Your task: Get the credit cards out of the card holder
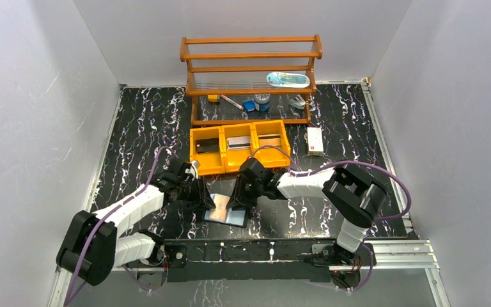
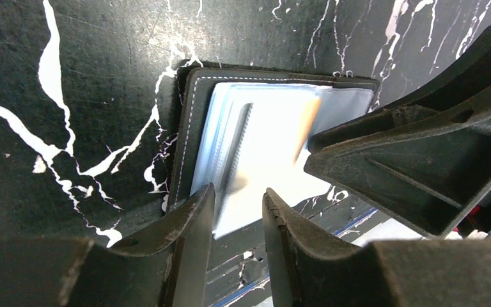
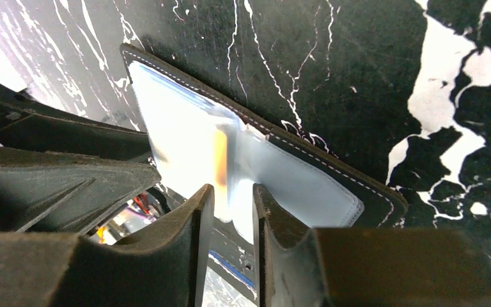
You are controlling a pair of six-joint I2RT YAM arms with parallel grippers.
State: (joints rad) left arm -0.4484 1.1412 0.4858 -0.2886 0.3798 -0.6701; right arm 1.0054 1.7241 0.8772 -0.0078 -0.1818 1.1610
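card holder [image 2: 262, 141] — at left gripper [image 2: 238, 195] tips

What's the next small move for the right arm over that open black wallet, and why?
Probably nudge the right gripper forward and close it on the tan-orange card edge near the fold of the open black card holder with pale blue-grey lining. Its jaws stand slightly apart at the holder's near edge, and the card sits inside.

Glossy plastic-lined card holder [image 2: 262, 147], varnished wooden shelf [image 1: 249, 40]
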